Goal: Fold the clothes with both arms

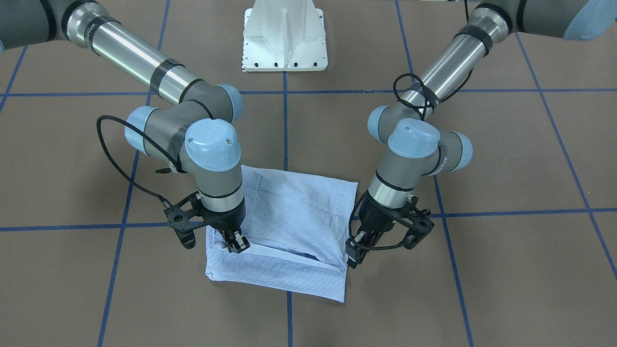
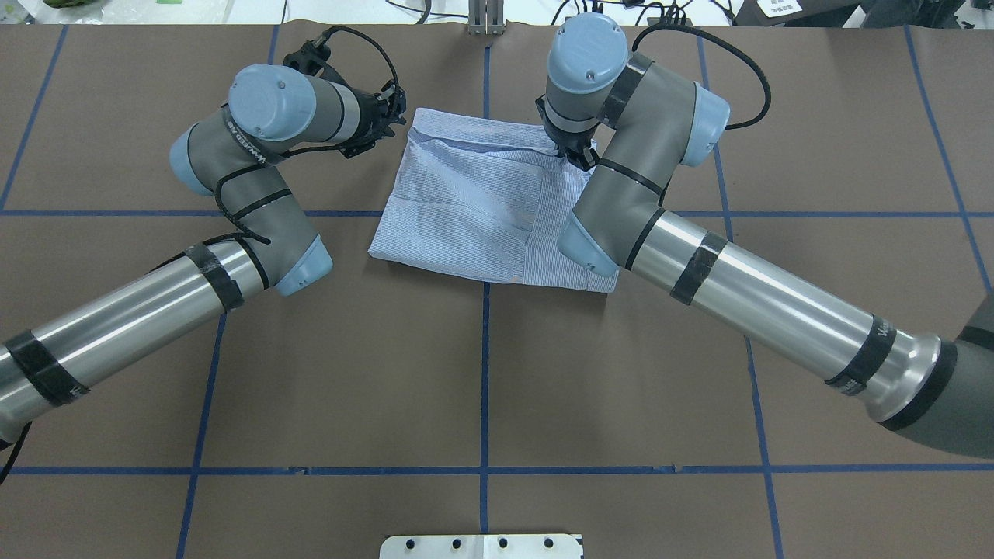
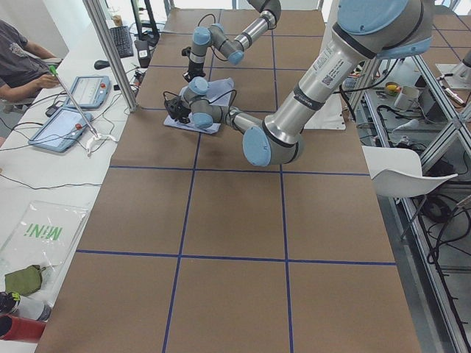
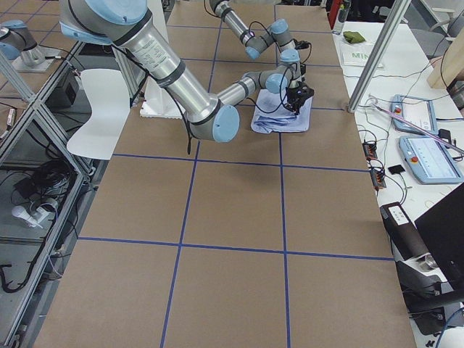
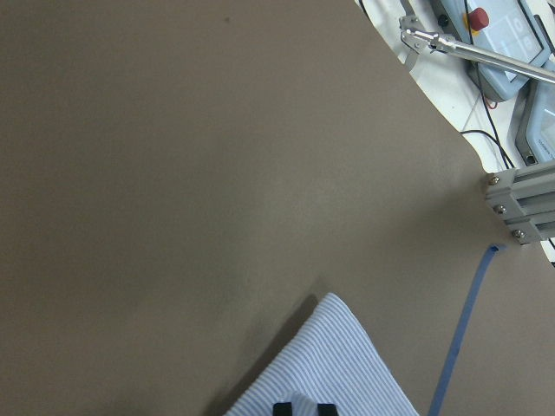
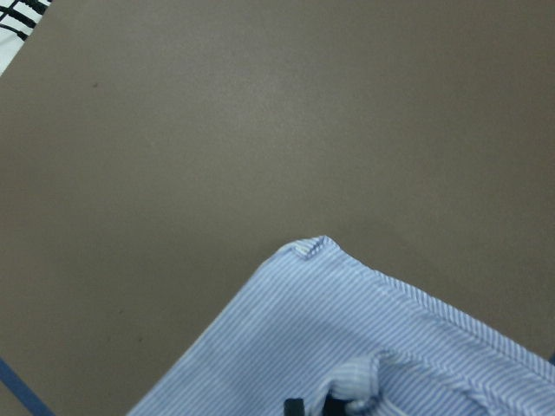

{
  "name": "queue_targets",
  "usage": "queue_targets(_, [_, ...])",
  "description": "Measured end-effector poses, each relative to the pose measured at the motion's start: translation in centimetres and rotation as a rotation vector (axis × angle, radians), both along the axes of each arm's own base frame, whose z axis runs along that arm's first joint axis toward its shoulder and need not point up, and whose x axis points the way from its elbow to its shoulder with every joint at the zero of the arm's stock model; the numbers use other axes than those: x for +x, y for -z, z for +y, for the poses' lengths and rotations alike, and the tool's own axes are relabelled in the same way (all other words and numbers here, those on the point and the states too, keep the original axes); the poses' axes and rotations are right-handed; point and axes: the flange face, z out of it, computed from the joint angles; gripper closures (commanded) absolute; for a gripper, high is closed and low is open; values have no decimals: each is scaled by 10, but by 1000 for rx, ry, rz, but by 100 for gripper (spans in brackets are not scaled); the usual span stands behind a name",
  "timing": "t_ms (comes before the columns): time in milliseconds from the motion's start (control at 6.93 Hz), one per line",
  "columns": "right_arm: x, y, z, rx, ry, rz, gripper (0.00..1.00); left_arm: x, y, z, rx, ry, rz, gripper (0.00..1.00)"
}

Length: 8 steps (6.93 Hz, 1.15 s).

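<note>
The light blue-and-white striped shirt lies folded into a rough rectangle on the brown table, on its operators' half. My left gripper sits low at one far corner of the shirt. In the left wrist view its fingertips are close together on the striped corner. My right gripper stands upright on the opposite far corner. In the right wrist view a small bunch of cloth is pinched between its tips. Both grippers are shut on the shirt.
The white pedestal base stands at the robot's side of the table. Blue tape lines grid the brown surface. Beyond the table's far edge are control tablets, an aluminium post and a seated person.
</note>
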Motion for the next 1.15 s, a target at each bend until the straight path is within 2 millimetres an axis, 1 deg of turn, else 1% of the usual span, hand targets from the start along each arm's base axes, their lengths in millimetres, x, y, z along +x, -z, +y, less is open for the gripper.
queue_targets(144, [18,-2,-13,-13,22,-17,0,-8,1,-8,14,8,-10,1])
queue_targets(433, [44,-13,-29,0,58,-14,0,-22,2,-19,30,14,-19,0])
queue_targets(577, [55,-18,-35,21,79,-8,0,-31,1,-21,54,-13,-32,1])
queue_targets(722, [74,-26,-39,49,118,-7,0,-46,-9,-17,97,-70,-60,1])
queue_targets(866, [108,-48,-41,88,195,-7,0,-69,-26,-10,166,-133,-105,1])
queue_targets(1010, [149,-77,-44,136,294,-10,0,-103,-49,-5,246,-199,-162,1])
queue_targets(1155, [192,-108,-48,192,394,-14,0,-144,-76,0,324,-265,-221,1])
